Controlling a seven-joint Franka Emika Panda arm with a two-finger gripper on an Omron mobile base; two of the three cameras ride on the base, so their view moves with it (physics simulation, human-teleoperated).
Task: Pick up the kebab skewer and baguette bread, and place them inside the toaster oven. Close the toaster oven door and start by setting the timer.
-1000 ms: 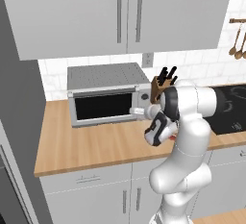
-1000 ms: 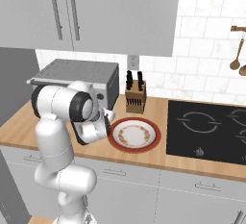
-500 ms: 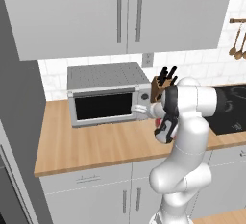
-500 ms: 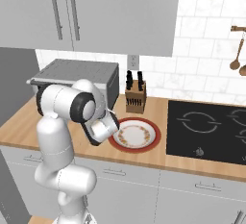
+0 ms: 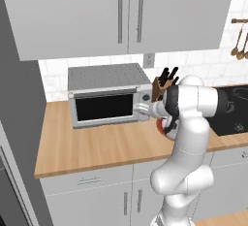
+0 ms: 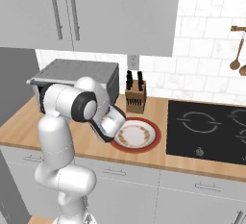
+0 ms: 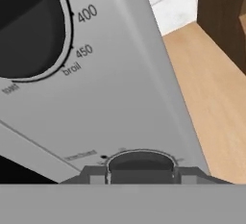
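Observation:
The toaster oven (image 5: pixel 106 87) stands on the counter with its door (image 5: pixel 103 107) closed. My gripper (image 5: pixel 144 108) is at the oven's right panel. In the hand view the gripper (image 7: pixel 139 176) is shut on the lower round knob (image 7: pixel 139 162), one fingertip on each side of it. The larger temperature dial (image 7: pixel 24 26), marked 400, 450, broil and toast, sits above it. The kebab skewer and the baguette bread are out of view.
A red-rimmed plate (image 6: pixel 137 134) lies on the wooden counter (image 5: pixel 97 145) beside the oven, partly behind my arm. A knife block (image 6: pixel 135 98) stands by the wall, and a black cooktop (image 6: pixel 211 129) lies to the right. Wall cabinets (image 5: pixel 126 11) hang overhead.
My wrist has turned and swung slightly right and up, while the gripper has stayed at the oven's right panel. The oven and the plate have not moved.

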